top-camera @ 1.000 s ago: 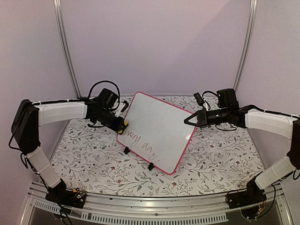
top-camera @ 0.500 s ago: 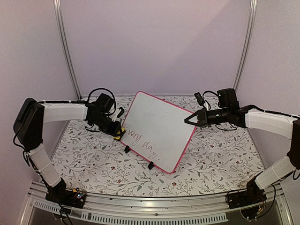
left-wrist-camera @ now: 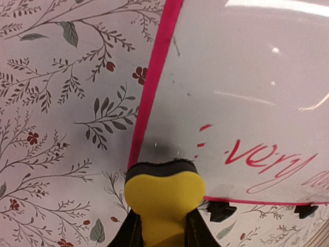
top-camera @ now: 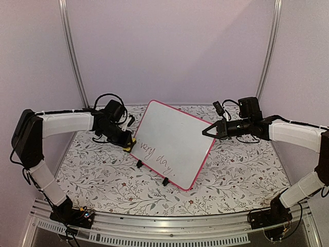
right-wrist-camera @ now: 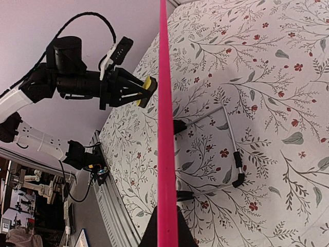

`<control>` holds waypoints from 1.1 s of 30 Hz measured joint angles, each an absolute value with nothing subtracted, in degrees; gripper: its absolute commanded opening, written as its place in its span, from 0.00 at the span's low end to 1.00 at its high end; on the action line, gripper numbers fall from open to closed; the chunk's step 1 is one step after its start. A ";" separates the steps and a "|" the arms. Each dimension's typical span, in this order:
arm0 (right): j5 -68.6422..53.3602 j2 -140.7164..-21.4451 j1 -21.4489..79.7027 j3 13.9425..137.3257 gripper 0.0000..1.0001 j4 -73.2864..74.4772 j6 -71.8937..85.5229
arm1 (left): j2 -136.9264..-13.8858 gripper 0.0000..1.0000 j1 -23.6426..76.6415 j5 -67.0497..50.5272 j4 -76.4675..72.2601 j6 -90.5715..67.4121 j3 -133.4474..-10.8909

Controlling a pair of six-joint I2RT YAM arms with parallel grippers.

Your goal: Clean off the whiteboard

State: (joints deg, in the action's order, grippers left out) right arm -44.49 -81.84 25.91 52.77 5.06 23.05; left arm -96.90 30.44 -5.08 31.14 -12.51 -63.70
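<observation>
The whiteboard (top-camera: 175, 141) stands tilted on two black clip feet, with a pink-red frame and red handwriting "very day" along its lower left part (left-wrist-camera: 267, 159). My left gripper (top-camera: 131, 142) is shut on a yellow eraser with a black felt face (left-wrist-camera: 163, 193), which touches the board's lower left corner beside the writing. My right gripper (top-camera: 205, 133) is shut on the board's right edge, seen edge-on as a pink bar in the right wrist view (right-wrist-camera: 167, 154). The eraser also shows there (right-wrist-camera: 149, 85).
The floral tablecloth (top-camera: 103, 175) covers the table. A wire stand (right-wrist-camera: 231, 139) props the board from behind. Metal posts (top-camera: 72, 51) rise at the back corners, and a rail (top-camera: 154, 226) runs along the near edge.
My left gripper with the eraser has shifted slightly down and left along the board's lower left edge. Red traces before "very" still remain. The right arm and board have stayed still.
</observation>
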 measured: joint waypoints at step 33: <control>-44.05 -81.84 25.58 52.73 0.00 4.62 23.49 | -96.33 0.00 32.27 -6.63 20.93 -23.97 -53.47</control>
State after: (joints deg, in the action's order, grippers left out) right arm -44.05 -81.84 25.58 52.73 4.62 23.49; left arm -96.33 32.27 -6.63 20.93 -23.97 -53.47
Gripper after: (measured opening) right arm 0.029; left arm 0.215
